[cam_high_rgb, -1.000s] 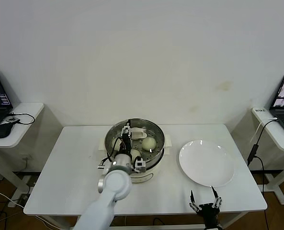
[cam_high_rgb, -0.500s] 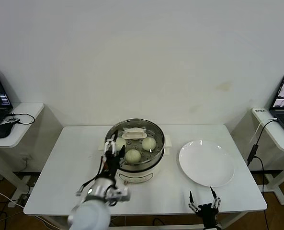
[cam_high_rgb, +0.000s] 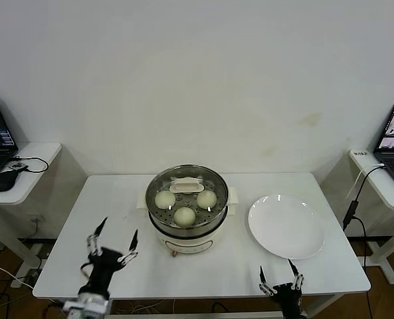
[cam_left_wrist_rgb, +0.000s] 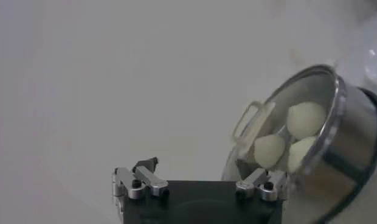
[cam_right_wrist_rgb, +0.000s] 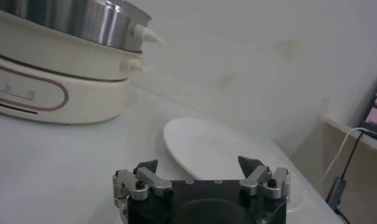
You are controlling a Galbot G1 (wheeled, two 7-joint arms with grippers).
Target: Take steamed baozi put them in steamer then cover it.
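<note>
- left claw (cam_high_rgb: 112,243) hangs high over the near left part of the table (cam_high_rgb: 103,206), fingers spread wide with nothing between them; it touches nothing.
- right claw (cam_high_rgb: 277,280) sits at the near edge of the table, just in front of the white plate (cam_high_rgb: 286,227), fingers also spread wide and empty.
- both arms are mostly cut off by the bottom edge of the head view, so only the claws and a bit of wrist show.
- steamer (cam_high_rgb: 187,205) stands in the middle of the table, well apart from the left claw, farther back and toward the robot's right of it.
- glass lid (cam_high_rgb: 187,188) rests on the steamer, its pale oblong handle (cam_high_rgb: 187,187) toward the back; the glass itself is hard to make out, only the metal rim and handle read clearly.
- three buns (cam_high_rgb: 185,215) show through the lid; the handle covers the back of the basket, so a fourth bun cannot be seen.
- left wrist view shows the steamer (cam_left_wrist_rgb: 322,140) tilted in frame beyond the claw's fingers (cam_left_wrist_rgb: 137,181), with three buns (cam_left_wrist_rgb: 269,150) and the lid handle (cam_left_wrist_rgb: 252,119) visible inside the rim.
- right wrist view shows the plate (cam_right_wrist_rgb: 219,146) just beyond the spread fingers (cam_right_wrist_rgb: 261,176), and the steamer (cam_right_wrist_rgb: 67,61) off to one side, its top cut off.
</note>
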